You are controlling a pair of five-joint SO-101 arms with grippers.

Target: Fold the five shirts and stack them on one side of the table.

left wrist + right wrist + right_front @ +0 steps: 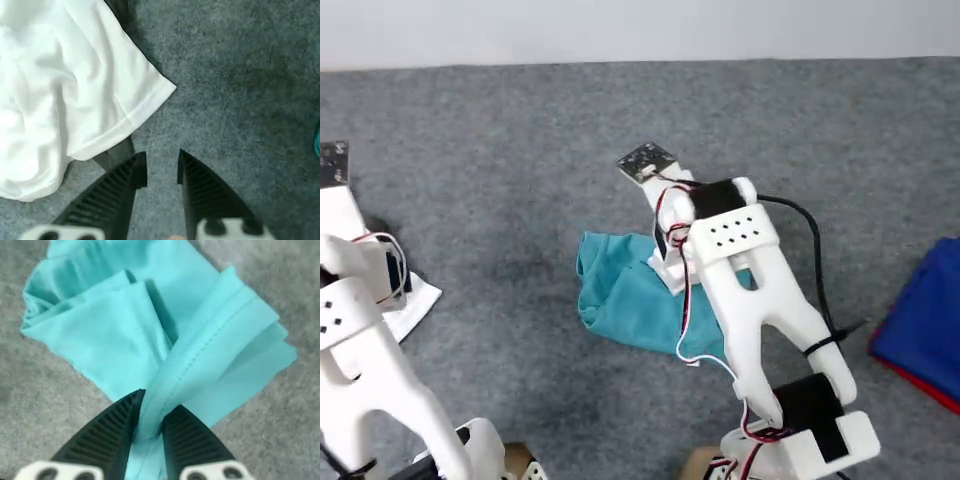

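Right wrist view: right gripper is pinching the teal shirt hem. In the high view shirt's mid-counter, bulk trailing toward 8 o'clock from the pinch.

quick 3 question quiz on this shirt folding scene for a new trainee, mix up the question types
1. True or false: the left gripper is holding the white shirt.
2. Which shirt is clamped in the right gripper? A: white. B: teal. C: blue.
3. Fill in the blank: in the high view, the blue shirt lies on the ___ arm's side.

Key
1. False. Its jaws stand apart over bare grey surface beside the shirt.
2. B. A fold of the teal shirt sits between its fingers.
3. right
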